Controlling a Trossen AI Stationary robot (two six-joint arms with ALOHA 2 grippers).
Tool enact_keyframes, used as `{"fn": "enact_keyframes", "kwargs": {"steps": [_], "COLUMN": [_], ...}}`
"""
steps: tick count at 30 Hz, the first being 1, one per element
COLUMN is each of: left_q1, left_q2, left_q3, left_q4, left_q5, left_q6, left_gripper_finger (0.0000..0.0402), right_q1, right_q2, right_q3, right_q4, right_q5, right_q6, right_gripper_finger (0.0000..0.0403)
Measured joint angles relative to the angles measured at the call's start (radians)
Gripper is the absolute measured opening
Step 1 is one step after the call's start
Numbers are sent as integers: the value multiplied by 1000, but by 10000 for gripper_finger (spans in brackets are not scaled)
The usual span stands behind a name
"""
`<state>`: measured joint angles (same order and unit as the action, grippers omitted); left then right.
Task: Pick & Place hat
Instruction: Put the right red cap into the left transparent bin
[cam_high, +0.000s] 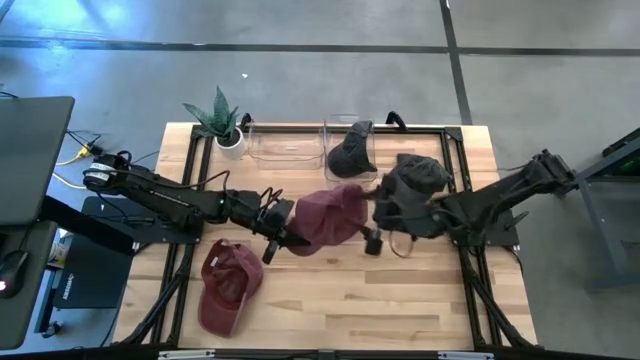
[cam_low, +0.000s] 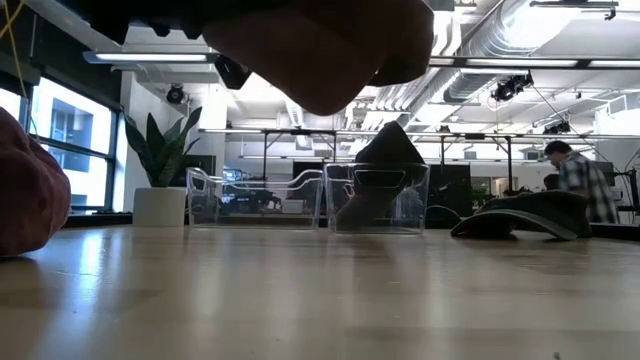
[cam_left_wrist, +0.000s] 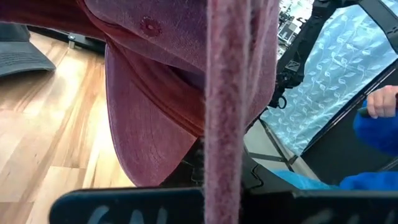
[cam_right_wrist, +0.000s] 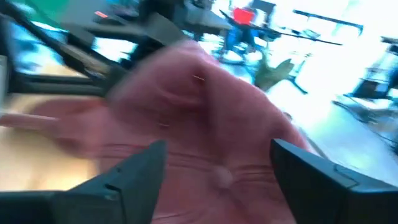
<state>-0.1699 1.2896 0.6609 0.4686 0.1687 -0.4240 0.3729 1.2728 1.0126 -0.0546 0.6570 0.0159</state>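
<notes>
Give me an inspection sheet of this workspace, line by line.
Surface: wooden table, dark frame rails along its edges.
Job's things: maroon hat held above mid-table; second maroon hat lying near the front left; dark hat in a clear bin; second clear bin, contents not discernible; dark hats piled at right.
Clutter: potted plant at the back left corner.
Grippers: left tool shut on the maroon hat; right tool open beside it.
Cables: yellow cable left of the table.
Surroundings: person in the room behind; blue sleeve nearby.
</notes>
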Motion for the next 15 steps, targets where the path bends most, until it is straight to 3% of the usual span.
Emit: {"fn": "enact_keyframes", "kwargs": {"steps": [3, 9, 15], "left_q1": [0, 0, 0], "left_q2": [0, 0, 0], "left_q3": [0, 0, 0], "left_q4": [0, -1, -1], "left_q5": [-3, -22, -26], "left_q6": [1, 1, 3], "left_gripper_finger": [2, 2, 2], "right_q1": [-45, -112, -164], "right_q2": [49, 147, 161], "right_q3": [0, 0, 0], "right_q4": [10, 29, 31], "right_q5": [4, -43, -91], "right_q6": [-32, -75, -15], "right_gripper_finger": [307, 310, 264]}}
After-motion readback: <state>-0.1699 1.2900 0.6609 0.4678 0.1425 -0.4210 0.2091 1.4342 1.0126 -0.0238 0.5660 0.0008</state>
